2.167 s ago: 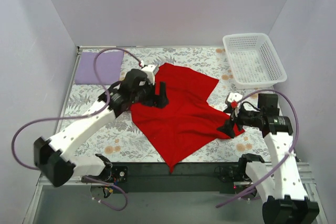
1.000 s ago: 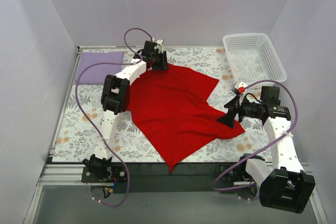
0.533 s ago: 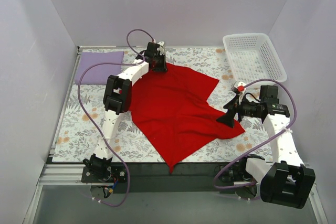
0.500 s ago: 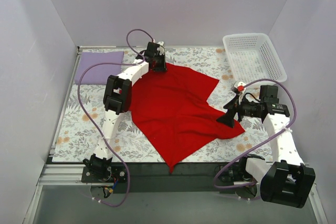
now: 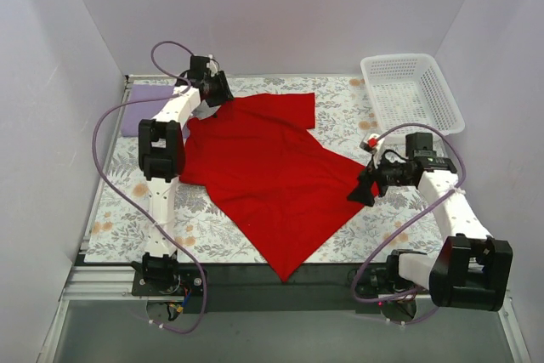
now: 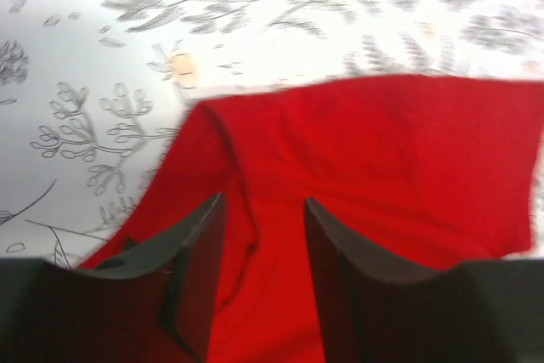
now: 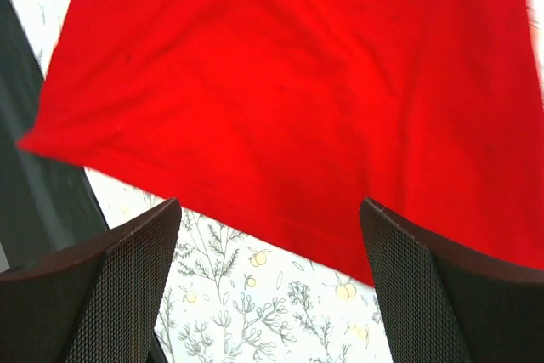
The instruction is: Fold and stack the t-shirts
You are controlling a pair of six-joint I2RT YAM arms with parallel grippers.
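We see the red t-shirt (image 5: pixel 272 180) lying spread and crooked on the flowered table cover (image 5: pixel 127 201). Its long axis runs on a diagonal, from the far corner by the left gripper (image 6: pixel 263 203) down to a point at the table's near edge, off to the near side of the right gripper (image 7: pixel 270 206). A short sleeve juts out on the far side, to the right of the left jaws. Those jaws are drawn in narrow, with a raised fold of red cloth running up between the two dark fingers (image 6: pixel 195 286); the cloth's edge lies just beyond the tips, with bare cover past it. The right jaws stand wide apart above the shirt's right-hand border, the red edge crossing beneath the gap and flowered cover showing on the near side of it. A folded purple t-shirt (image 5: pixel 140 108) lies just left of the left jaws, and a white basket (image 5: pixel 412 95) sits well beyond the right ones. We cannot make out the neck opening. The left wrist view is blurred, and the right wrist view cuts the shirt off on two sides.
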